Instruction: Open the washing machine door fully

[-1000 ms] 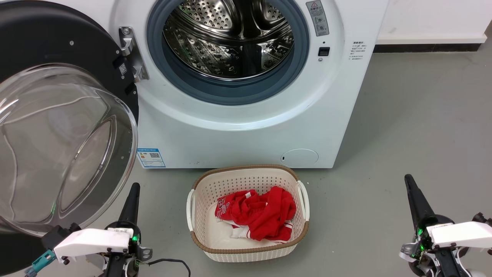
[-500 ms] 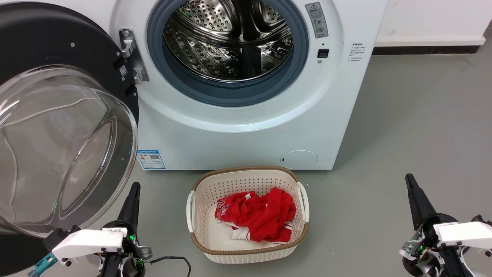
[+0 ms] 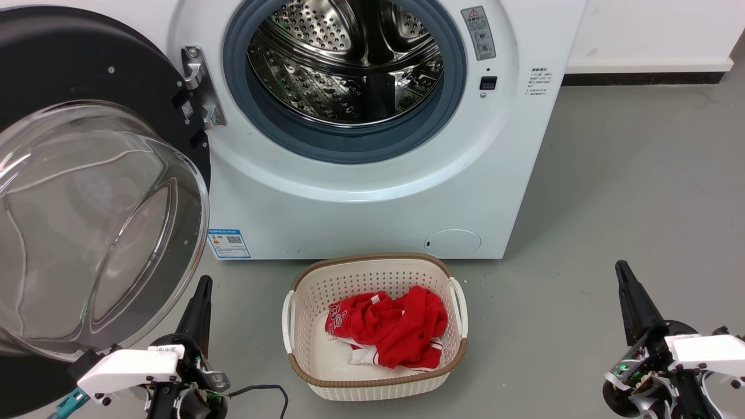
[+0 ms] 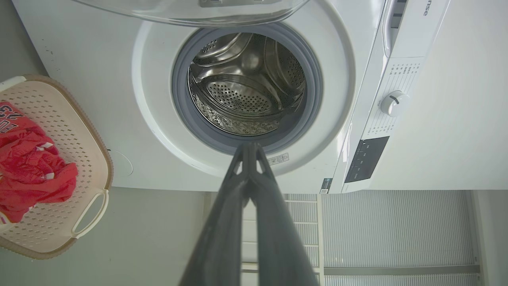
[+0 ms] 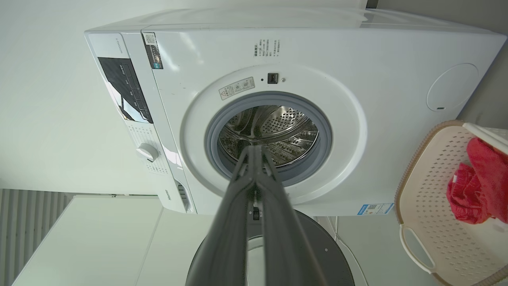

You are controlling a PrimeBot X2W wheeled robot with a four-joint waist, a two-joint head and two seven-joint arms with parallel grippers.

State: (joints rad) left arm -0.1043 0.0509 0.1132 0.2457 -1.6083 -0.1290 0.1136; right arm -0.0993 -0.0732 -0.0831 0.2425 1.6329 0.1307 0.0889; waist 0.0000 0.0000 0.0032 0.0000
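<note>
Dark tapered left pincer (image 3: pixel 204 281), white wrist cover (image 3: pixel 131 368), teal plug (image 3: pixel 68 401)

The head camera stands high and near, looking forward and down on the washing machine (image 3: pixel 361 215). It has the steel drum (image 3: pixel 343 75) far, the laundry basket (image 3: pixel 378 389) near on the floor, and the swung-out washing machine door (image 3: pixel 99 192) at the left. The left wrist camera sits low at the left, rolled on its side, facing the drum closely. The right wrist camera sits low at the right, rolled the opposite way and a little farther back, taking in the whole front. All 3 views share drum, door and basket.
</note>
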